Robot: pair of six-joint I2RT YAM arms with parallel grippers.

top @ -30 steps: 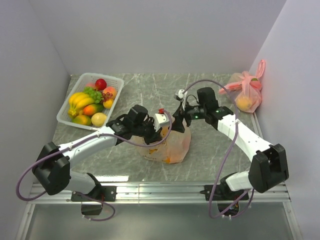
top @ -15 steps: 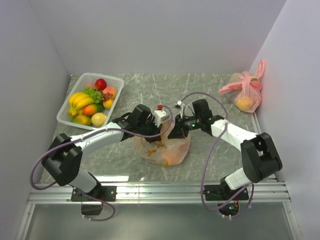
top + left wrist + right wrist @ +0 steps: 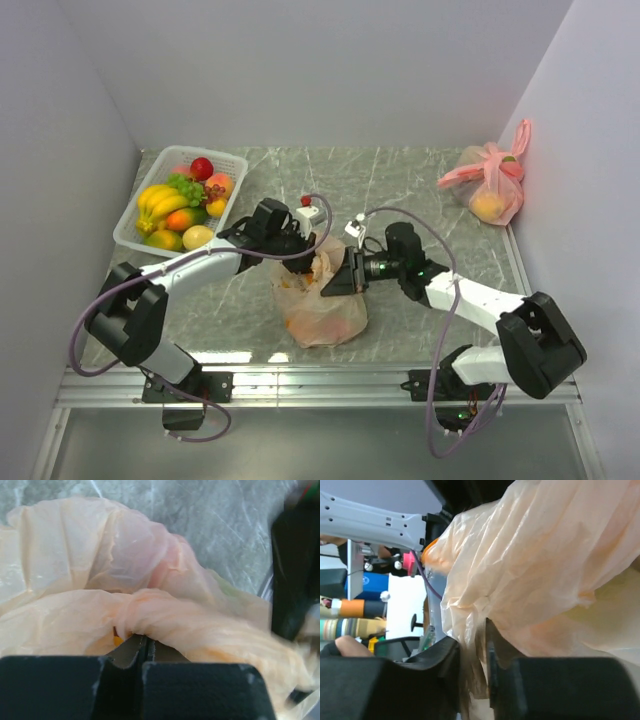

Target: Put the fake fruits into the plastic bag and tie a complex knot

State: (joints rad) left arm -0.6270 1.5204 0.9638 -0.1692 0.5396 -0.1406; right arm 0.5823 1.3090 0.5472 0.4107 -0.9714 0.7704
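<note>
In left end effector (image 3: 145, 647): plastic bag (image 3: 100, 570)

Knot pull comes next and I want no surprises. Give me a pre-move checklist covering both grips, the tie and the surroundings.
1. Left gripper shut on the plastic bag at its gathered neck: ok.
2. Right gripper has bag film between its nearly closed jaws: ok.
3. Tie finished: cannot tell; only a twisted strand shows.
4. Both arms apart from the pink bag: ok.
5. Fake fruits all bagged: not ok, many lie in the basket.
</note>
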